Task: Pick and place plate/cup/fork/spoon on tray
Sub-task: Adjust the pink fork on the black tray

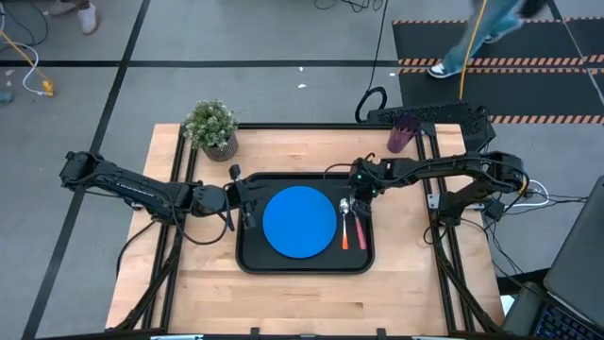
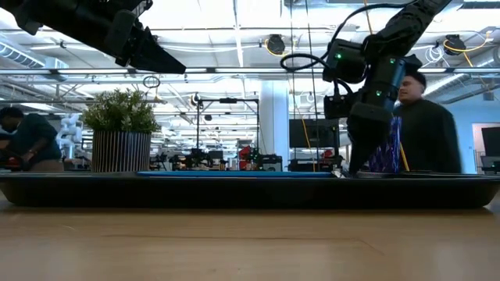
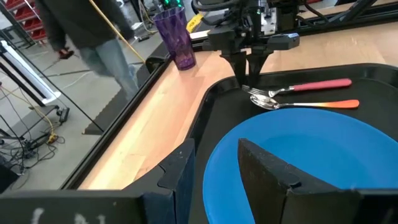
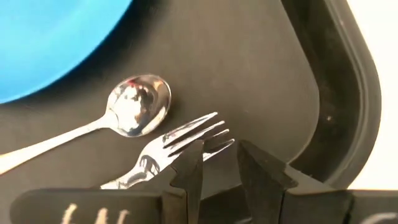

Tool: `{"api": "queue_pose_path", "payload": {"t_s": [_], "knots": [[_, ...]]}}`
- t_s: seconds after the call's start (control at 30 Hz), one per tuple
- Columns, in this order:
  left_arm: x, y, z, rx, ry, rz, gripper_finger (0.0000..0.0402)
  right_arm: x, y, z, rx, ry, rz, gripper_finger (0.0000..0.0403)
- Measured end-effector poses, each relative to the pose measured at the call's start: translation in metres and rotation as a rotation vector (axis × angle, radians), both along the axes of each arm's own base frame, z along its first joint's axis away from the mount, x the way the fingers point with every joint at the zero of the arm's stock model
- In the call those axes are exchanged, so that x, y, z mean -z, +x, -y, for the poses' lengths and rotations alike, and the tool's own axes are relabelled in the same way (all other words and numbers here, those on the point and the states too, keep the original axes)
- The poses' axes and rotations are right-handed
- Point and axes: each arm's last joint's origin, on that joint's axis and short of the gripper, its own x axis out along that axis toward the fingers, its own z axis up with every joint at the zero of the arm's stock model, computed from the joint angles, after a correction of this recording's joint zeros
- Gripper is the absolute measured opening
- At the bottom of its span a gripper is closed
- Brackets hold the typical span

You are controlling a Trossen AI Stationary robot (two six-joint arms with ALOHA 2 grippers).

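Note:
The blue plate [image 1: 300, 221] lies flat in the black tray [image 1: 302, 267]. To its right, on the tray floor, the orange-handled spoon [image 1: 344, 227] and the red-pink-handled fork [image 1: 360, 229] lie side by side, heads toward the table's far edge. My right gripper [image 4: 221, 165] points down, open by a narrow gap, right at the fork's tines [image 4: 199, 132]; nothing is between its fingers. My left gripper [image 3: 221, 171] hovers open over the tray's left side, above the plate's edge, holding nothing. The purple cup [image 1: 403, 133] stands upright on the table beyond the tray's far right corner. My right gripper has one fingertip [image 4: 191, 167] right beside the fork's tines [image 4: 211, 142], coming from above. I cannot tell whether it touches them. The fork lies flat on the tray floor.
A potted green plant [image 1: 211, 126] stands at the table's far left, beyond the tray. Bare wood shows in front of the tray and on either side of it. A person [image 2: 426, 133] stands behind the table, and another walks across the floor [image 1: 462, 47] beyond it.

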Motion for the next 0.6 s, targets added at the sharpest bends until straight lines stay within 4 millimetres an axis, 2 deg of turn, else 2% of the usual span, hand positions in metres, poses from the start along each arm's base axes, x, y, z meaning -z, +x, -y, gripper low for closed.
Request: {"api": "queue_pose_path", "payload": {"t_s": [0.6], "knots": [[0.0002,-0.0001,0.0,0.0,0.0,-0.002,0.0126,-0.0006,-0.0052,-0.003,-0.002,0.012,-0.045,0.0093]]}}
